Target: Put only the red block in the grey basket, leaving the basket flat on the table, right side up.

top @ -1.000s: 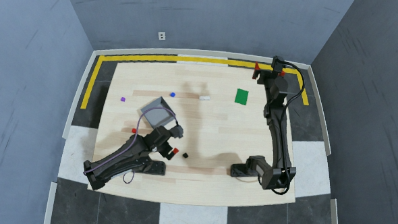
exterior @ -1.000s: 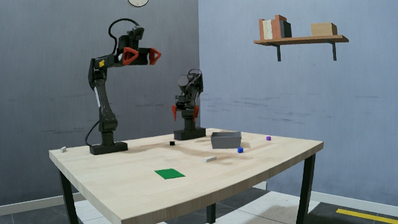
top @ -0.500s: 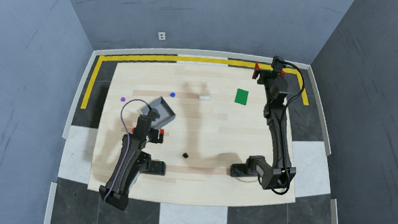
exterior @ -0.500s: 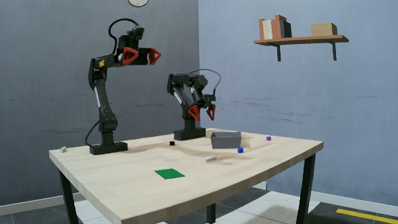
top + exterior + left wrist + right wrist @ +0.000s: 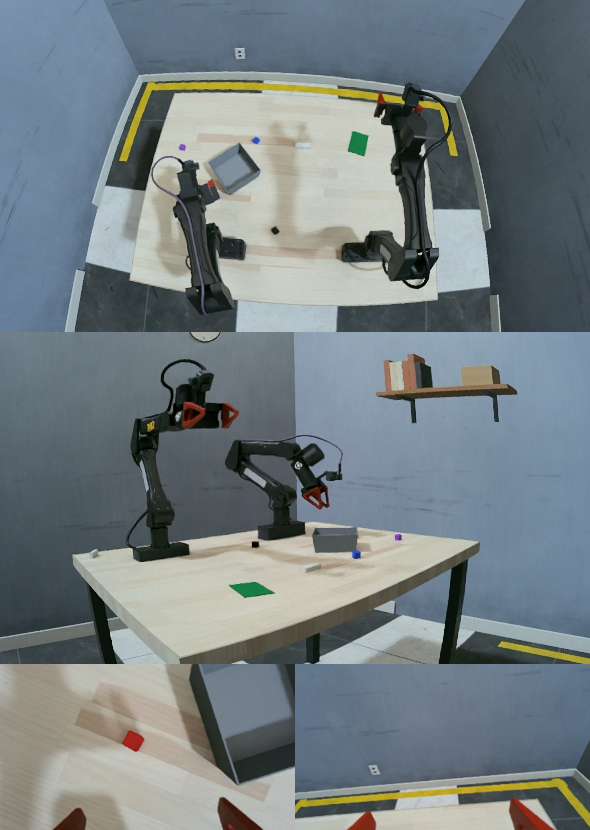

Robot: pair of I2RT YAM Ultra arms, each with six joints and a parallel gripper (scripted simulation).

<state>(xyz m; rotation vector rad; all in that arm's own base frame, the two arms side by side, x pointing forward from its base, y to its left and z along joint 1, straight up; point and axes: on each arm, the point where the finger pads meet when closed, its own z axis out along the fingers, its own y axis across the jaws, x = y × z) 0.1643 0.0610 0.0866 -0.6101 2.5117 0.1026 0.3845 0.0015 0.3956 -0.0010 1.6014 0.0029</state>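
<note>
The small red block [image 5: 133,740] lies on the wooden table, in the middle of the left wrist view, a little to the left of the grey basket [image 5: 248,719]. The basket [image 5: 233,168] [image 5: 335,539] stands upright and empty on the table. My left gripper [image 5: 149,808] [image 5: 210,187] [image 5: 316,497] is open and empty, hovering above the block beside the basket. In the top view the left arm hides the block. My right gripper [image 5: 212,414] [image 5: 381,107] [image 5: 440,810] is open and empty, held high at the far table edge, facing the wall.
A blue block [image 5: 256,140], a purple block [image 5: 182,147], a black block [image 5: 274,230], a white block [image 5: 303,145] and a flat green patch [image 5: 358,143] lie on the table. The two arm bases stand near the front edge.
</note>
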